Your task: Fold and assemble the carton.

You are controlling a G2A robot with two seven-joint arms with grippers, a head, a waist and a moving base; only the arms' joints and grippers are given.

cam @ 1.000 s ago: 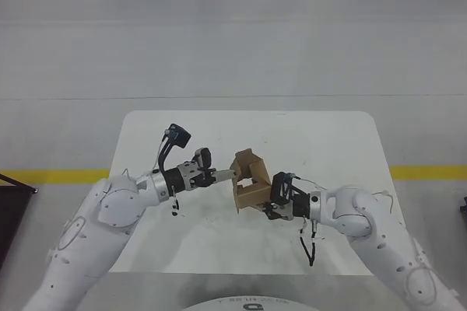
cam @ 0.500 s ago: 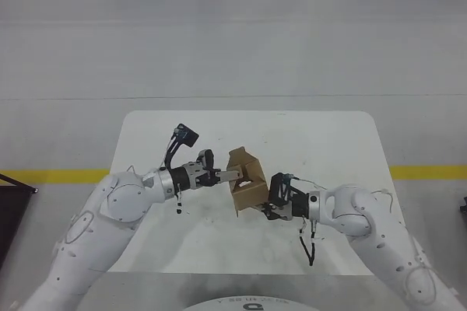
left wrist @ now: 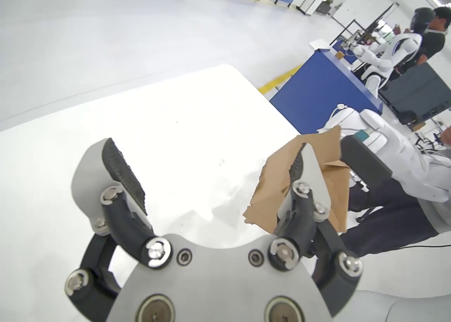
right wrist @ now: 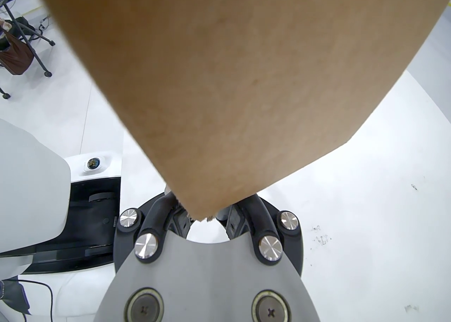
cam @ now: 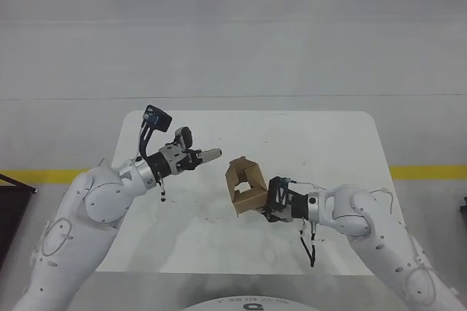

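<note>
Comparing against the frames up to a second back: left gripper (cam: 206, 155) has released the carton (cam: 246, 185) and pulled away toward the left part of the table (cam: 327, 140). Its jaws are now spread wide with nothing between them, and it hangs over bare tabletop, well clear of the cardboard. Before, its fingers were at the carton's far-left edge.

Right gripper (cam: 271, 200) unchanged: clamped on the carton's near-right edge, cardboard pinched between its fingers.

Carton is near table centre, partly erected, walls standing and top open. It has turned slightly since the release. Cannot tell whether it rests on the surface or is held just above.

Judgement: that fold is finished or given up, and left arm is probably repositioning for the next one. Box not yet closed, assembly incomplete
</note>
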